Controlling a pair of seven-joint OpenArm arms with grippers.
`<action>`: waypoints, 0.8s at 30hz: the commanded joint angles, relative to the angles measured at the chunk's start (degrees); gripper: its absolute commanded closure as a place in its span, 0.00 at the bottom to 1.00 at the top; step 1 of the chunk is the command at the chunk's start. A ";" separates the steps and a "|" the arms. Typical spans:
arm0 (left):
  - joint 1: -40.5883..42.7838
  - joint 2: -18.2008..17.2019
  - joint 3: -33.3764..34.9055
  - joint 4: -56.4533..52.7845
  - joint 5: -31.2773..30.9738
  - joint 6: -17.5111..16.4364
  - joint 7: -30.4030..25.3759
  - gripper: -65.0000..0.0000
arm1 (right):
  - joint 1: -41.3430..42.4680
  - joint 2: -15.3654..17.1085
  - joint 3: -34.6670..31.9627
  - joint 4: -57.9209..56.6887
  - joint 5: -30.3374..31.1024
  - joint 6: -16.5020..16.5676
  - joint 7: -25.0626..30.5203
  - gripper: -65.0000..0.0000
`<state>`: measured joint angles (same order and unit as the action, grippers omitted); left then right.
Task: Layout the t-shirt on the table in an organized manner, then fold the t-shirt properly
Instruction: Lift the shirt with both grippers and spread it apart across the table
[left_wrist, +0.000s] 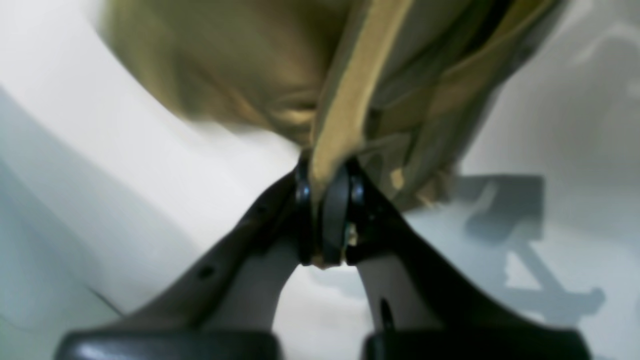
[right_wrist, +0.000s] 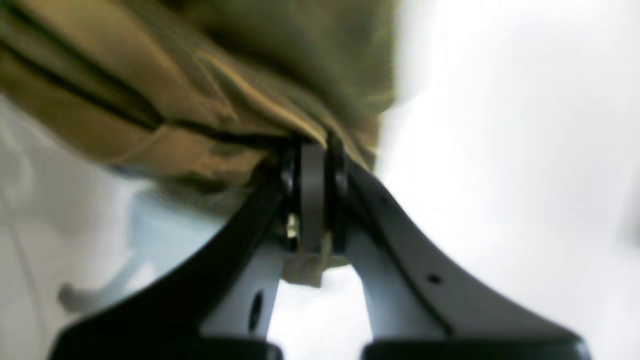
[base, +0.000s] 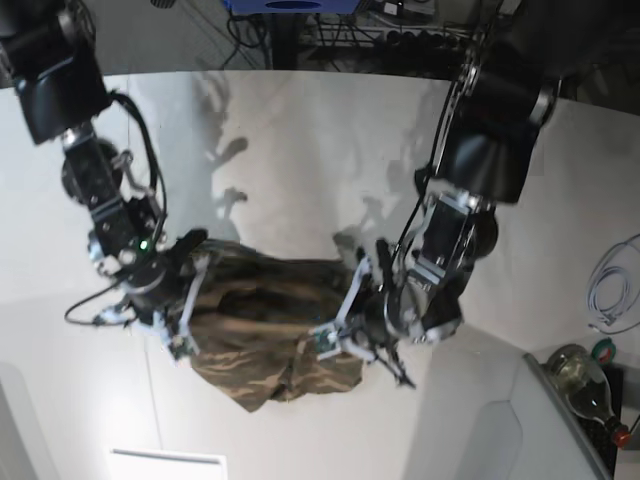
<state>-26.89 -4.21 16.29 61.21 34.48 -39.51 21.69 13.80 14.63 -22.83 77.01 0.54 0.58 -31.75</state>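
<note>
Both arms hold the t-shirt (base: 265, 335) up off the white bench (base: 300, 150), stretched between them, its lower part sagging toward the bench's near edge. The left gripper (left_wrist: 327, 200) has its jaws clenched on a tan-edged fold of the cloth. The right gripper (right_wrist: 312, 190) has its jaws clamped on a bunched edge at the shirt's other side. The camouflage cloth hangs crumpled, its shadow lying on the bench behind it.
</note>
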 joint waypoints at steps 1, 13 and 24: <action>-5.59 0.38 -0.69 -0.77 1.61 2.45 0.42 1.00 | 4.18 1.50 0.54 0.48 -0.76 -0.80 2.60 1.00; -16.75 3.37 -4.56 22.00 1.96 9.84 2.88 1.00 | 20.70 12.40 5.55 18.33 -0.84 -0.89 8.05 1.00; 27.29 -5.16 -5.96 45.03 2.14 7.02 8.33 1.00 | -16.75 8.09 12.41 28.70 -0.84 -0.89 4.89 1.00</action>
<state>1.85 -9.26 10.81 105.19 35.33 -33.78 29.17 -4.91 21.52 -11.51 105.14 1.78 2.13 -27.59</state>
